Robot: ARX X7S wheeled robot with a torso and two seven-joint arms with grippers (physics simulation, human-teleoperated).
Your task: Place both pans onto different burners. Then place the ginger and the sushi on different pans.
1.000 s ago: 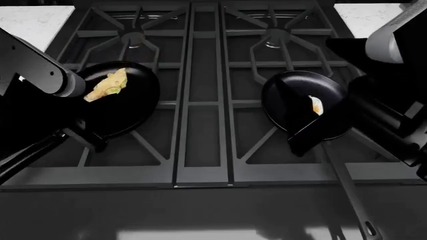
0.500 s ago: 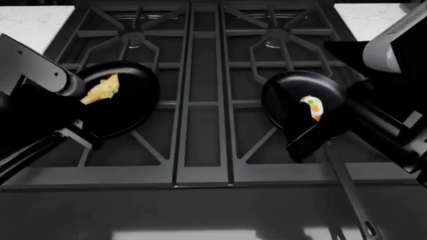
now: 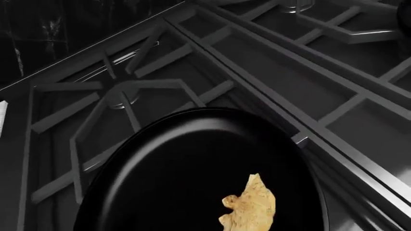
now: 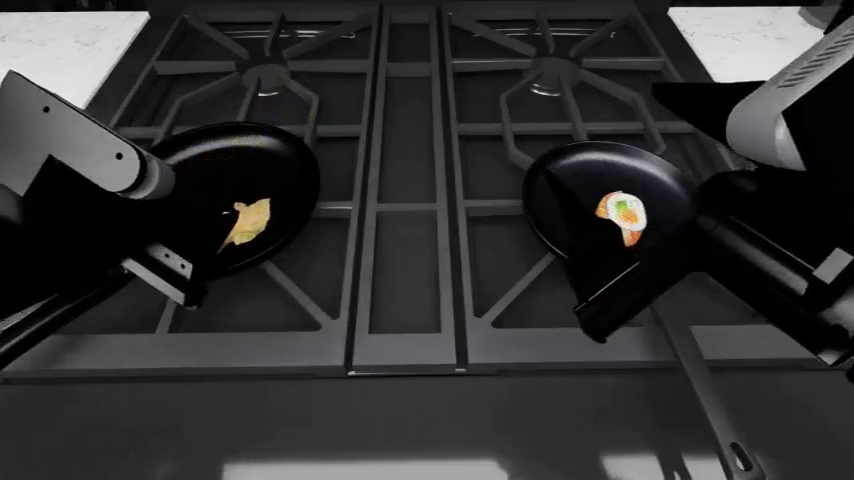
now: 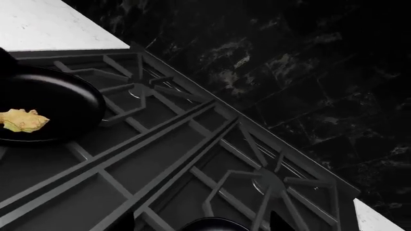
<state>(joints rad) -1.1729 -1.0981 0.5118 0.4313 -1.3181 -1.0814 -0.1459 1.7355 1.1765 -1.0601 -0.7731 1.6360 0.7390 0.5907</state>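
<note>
Stove front: bare dark ledge, nearest the robot. The long thin handle (image 4: pixel 694 385) of the right pan runs down across it toward the near right.

Left pan (image 4: pixel 274 160): on the near-left grate, partly under the left arm (image 4: pixel 80 150). It holds the ginger (image 4: pixel 248 221), a small, knobbly, yellowish lump lying loose toward the pan's near side. Judged light and stiff, likely to skid on the nonstick base; best taken across its narrow waist.

Right pan (image 4: pixel 574 195): on the near-right grate. It holds the sushi (image 4: pixel 622 216), lying on its side, orange outside, with white rice. Judged soft and crushable, liable to roll; gentle hold across the round flank.

Pans: judged rigid, moderately heavy, tip-prone; take by the handle near the bowl.

Left claw: dark shape at the left pan's near-left edge; whether spread or closed cannot be told. Right gripper (image 4: pixel 627 285): dark shape at the right pan's near edge, apart from the sushi; whether spread or closed cannot be told.

Far burners (image 4: pixel 264 75): both uncovered. White counter (image 4: pixel 60 40) at the far corners.
</note>
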